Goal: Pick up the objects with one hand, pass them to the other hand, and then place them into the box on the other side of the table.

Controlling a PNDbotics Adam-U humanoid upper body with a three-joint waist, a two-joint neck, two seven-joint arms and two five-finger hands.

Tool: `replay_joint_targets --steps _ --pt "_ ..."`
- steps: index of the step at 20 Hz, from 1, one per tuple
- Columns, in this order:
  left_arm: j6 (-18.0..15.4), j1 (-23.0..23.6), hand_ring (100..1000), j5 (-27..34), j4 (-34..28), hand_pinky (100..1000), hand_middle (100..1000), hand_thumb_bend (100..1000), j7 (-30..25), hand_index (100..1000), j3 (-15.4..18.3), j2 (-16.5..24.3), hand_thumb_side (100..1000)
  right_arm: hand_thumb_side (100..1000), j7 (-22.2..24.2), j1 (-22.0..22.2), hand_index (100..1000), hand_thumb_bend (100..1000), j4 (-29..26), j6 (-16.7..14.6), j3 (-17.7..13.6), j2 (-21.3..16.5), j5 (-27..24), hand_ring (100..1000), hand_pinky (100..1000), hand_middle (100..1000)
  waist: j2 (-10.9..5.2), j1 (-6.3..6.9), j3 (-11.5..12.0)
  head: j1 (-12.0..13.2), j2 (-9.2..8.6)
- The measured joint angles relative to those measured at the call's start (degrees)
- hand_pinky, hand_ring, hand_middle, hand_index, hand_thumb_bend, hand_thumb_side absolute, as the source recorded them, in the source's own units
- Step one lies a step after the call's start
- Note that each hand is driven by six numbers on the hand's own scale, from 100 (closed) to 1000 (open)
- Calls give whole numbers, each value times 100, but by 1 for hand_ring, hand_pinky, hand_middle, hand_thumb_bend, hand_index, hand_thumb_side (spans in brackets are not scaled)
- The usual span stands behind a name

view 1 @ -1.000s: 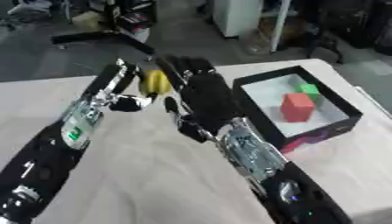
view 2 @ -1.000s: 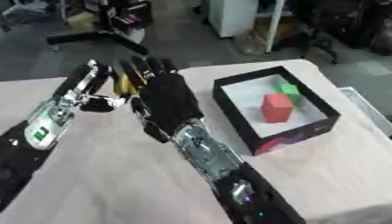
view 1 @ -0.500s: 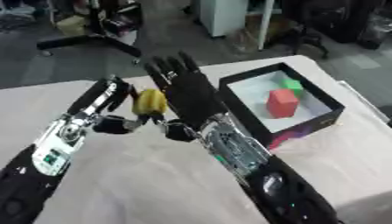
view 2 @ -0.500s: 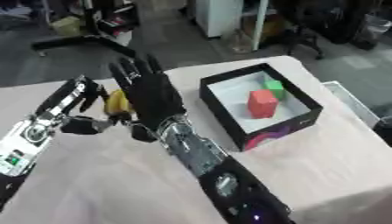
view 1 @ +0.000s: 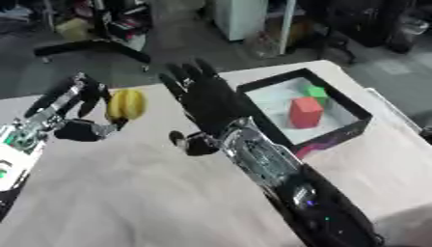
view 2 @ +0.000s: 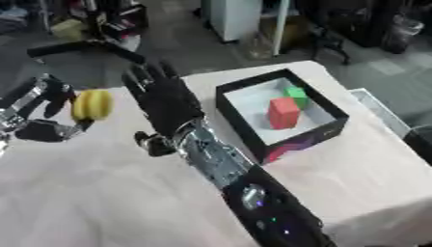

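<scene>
A yellow, ribbed, rounded object (view 1: 127, 104) hangs above the table at the left, pinched by my left hand (view 1: 81, 126). My right hand (view 1: 208, 99) is held about level just right of it, open with fingers spread and its back to the camera. A small gap separates it from the yellow object. The black box (view 1: 337, 137) with a white floor sits at the right of the table. It holds a red block (view 1: 305, 112) and a green block (view 1: 317, 91) behind it.
The table (view 1: 127, 193) is covered with a pale cloth, and its far edge runs just behind both hands. Beyond it lie a dark floor, a black chair base (view 1: 93, 46) and a white cabinet (view 1: 245, 17). A white tray edge (view 2: 372, 104) shows right of the box.
My left hand has moved the yellow object away from my right hand and opened a gap beside it. The left hand still holds the object. The camera has shifted, moving the whole picture.
</scene>
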Motion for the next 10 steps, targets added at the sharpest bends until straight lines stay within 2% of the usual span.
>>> replay_joint_targets --steps 10 --pt "780 -148 100 894 -385 111 100 315 -900 127 -282 -172 100 394 -157 0 1000 390 243 118 0 62 276 935 1000 961 -7 0 28 28 2"
